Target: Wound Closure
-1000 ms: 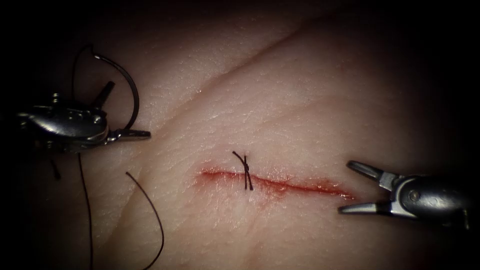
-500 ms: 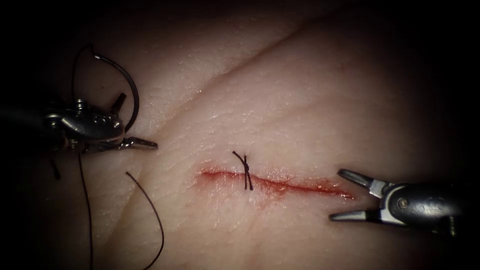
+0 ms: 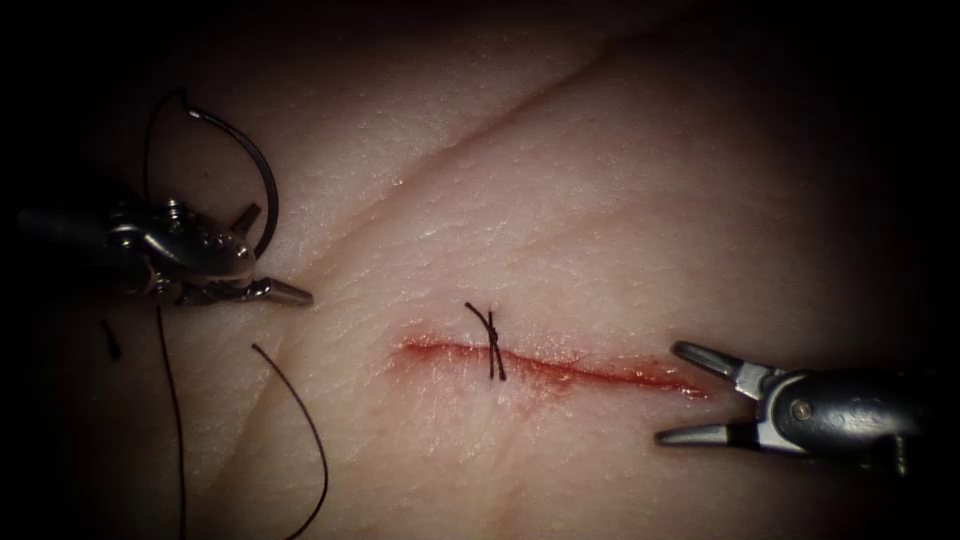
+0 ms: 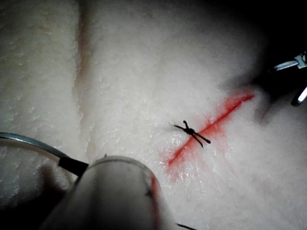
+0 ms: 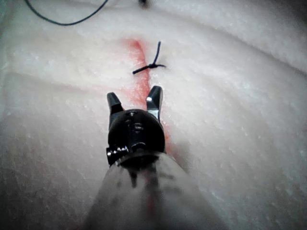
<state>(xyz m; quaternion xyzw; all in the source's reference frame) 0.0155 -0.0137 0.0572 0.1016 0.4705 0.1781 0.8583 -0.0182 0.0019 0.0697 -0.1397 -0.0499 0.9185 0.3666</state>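
Left end effector (image 3: 285,292) open around curved steel needle (image 3: 262,175) lying on pale tissue (image 3: 600,200); right end effector (image 3: 685,395) gaping, holding nothing, beside red cut (image 3: 560,370).

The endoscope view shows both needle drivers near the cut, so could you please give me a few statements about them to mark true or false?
1. The left arm's steel needle driver holds the curved steel needle. False: its jaws are open around it.
2. That needle is driven into the pale tissue. False: it lies on top of it, left of the red cut.
3. The right arm's steel needle driver grips the dark thread. False: its jaws are open and empty.
4. A knotted dark stitch crosses the cut. True.
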